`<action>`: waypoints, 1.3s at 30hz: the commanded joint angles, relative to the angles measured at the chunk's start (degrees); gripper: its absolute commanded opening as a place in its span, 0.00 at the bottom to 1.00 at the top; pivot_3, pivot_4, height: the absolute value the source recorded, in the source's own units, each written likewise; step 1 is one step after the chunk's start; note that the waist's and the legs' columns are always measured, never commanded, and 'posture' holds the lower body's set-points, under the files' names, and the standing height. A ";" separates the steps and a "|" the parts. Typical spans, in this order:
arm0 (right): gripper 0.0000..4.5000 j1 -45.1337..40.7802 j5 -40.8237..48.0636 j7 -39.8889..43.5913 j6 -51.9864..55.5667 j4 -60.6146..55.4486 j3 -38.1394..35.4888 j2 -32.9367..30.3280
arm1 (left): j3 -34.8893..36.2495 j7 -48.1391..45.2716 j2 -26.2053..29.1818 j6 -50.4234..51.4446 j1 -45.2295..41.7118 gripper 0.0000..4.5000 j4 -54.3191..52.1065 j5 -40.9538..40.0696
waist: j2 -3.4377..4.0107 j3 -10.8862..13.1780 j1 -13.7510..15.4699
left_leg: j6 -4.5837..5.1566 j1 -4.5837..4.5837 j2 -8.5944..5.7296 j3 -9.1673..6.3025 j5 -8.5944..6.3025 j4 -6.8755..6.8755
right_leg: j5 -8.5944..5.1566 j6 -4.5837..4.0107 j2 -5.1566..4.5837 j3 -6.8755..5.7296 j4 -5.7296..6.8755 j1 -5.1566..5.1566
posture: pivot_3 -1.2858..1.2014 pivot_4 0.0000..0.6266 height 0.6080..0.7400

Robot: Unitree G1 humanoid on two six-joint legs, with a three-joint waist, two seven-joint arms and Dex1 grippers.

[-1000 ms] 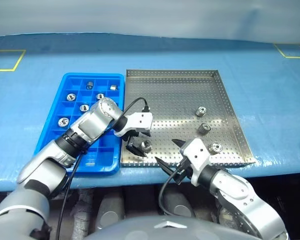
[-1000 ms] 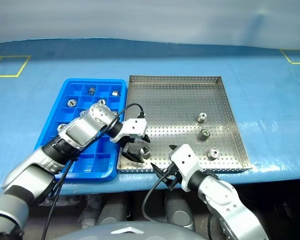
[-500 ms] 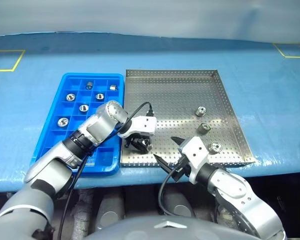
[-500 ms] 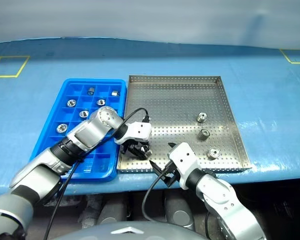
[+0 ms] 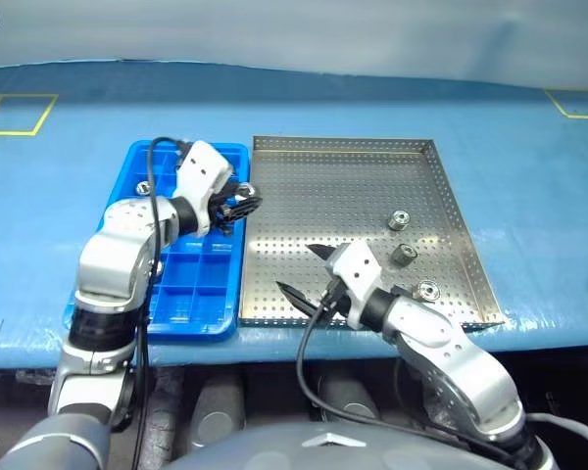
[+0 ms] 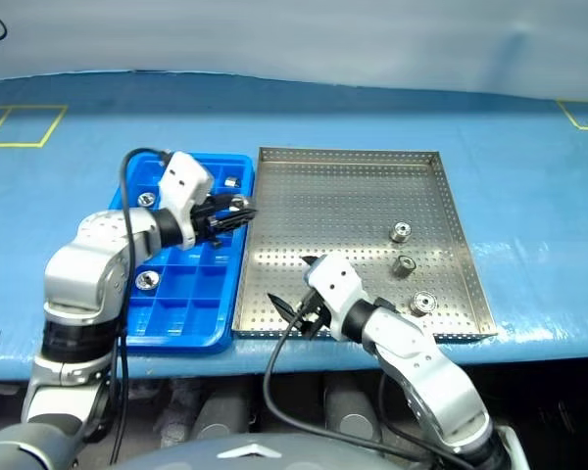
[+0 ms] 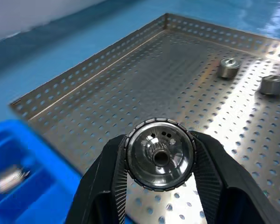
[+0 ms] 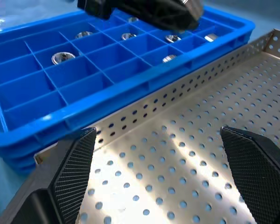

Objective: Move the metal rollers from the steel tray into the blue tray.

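- Left wrist view: the left gripper (image 7: 158, 156) has its two black ribbed fingers (image 7: 109, 179) closed on one roller (image 7: 159, 154), a shiny ring with a knurled rim and a dark hollow centre.
- From the head camera, that held roller hangs over the seam between the blue tray (image 5: 191, 304) and the steel tray (image 5: 348, 147), by the far part of the blue tray.
- Three metal rollers lie loose on the steel tray's right side: one (image 5: 399, 218) farthest, one (image 5: 404, 254) in the middle, one (image 5: 428, 290) nearest the front rim, all apart from each other.
- The steel tray is square, glossy, with a dotted perforated floor and a low perforated rim.
- The blue tray is matte plastic, split into small square cells.
- Right wrist view shows about six rollers (image 8: 63, 57) sitting in separate cells; the head views give fewer, since the left arm covers several far cells, so the count is uncertain.
- The right gripper (image 6: 292, 286) has its fingers spread wide with nothing between them, over the steel tray's front left corner.
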 commanded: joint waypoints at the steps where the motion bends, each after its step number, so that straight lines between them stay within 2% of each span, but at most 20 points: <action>1: 1.00 -4.33 0.29 2.68 -1.43 2.37 3.07 1.46 | 5.28 7.98 0.80 9.96 4.28 0.38 -11.85 3.02 | -0.02 0.00 1.08 | 0.00 -0.02 -0.01 -0.02 0.00 0.00 | 0.00 0.00 -0.01 -0.02 0.00 0.00 | 0.59 0.24 1.00; 8: 1.00 -9.44 -0.16 6.58 -3.54 7.79 6.81 3.05 | 10.01 16.21 4.70 28.73 13.41 0.38 -28.84 6.91 | -0.04 0.01 4.71 | -0.03 0.00 -0.03 -0.13 0.01 -0.02 | -0.01 -0.03 -0.06 -0.16 -0.06 0.07 | 0.63 0.24 1.00; 11: 1.00 -10.45 -0.06 7.95 -4.37 9.16 7.65 3.38 | 13.29 15.31 5.59 30.10 19.40 0.38 -32.29 6.03 | -0.04 0.01 5.27 | -0.08 0.04 -0.03 -0.14 0.04 -0.02 | -0.02 -0.05 -0.08 -0.19 -0.06 0.10 | 0.64 0.24 1.00; 17: 1.00 -11.16 -0.32 9.69 -5.51 10.57 8.87 3.81 | 15.70 16.79 2.57 30.10 25.44 0.38 -32.74 5.92 | -0.04 0.01 6.86 | -0.14 0.07 -0.01 -0.21 0.08 -0.04 | -0.20 -0.42 -0.07 -0.25 -0.02 0.12 | 0.64 0.24 1.00; 32: 1.00 -9.49 -1.92 8.61 -5.64 9.27 9.23 4.77 | 10.82 16.05 3.62 30.10 18.27 0.38 -25.20 0.51 | 0.01 -0.02 7.50 | -0.16 0.08 -0.05 -0.17 0.09 -0.05 | -0.22 -0.44 -0.12 -0.24 -0.04 0.12 | 0.61 0.24 1.00; 33: 1.00 -9.31 -2.02 8.39 -5.56 9.03 9.15 4.74 | 10.55 15.69 3.94 30.10 17.84 0.54 -25.21 -0.19 | 0.00 -0.01 7.30 | -0.16 0.07 -0.06 -0.16 0.09 -0.05 | -0.21 -0.44 -0.13 -0.22 -0.04 0.11 | 0.61 0.24 1.00; 39: 1.00 -7.23 -1.68 6.59 -4.27 5.99 6.94 3.86 | 10.41 11.52 3.76 29.66 12.02 0.97 -26.75 -5.80 | -0.05 0.01 6.68 | -0.17 0.03 -0.03 -0.16 0.09 -0.13 | -0.21 -0.43 -0.10 -0.23 -0.06 0.04 | 0.59 0.24 1.00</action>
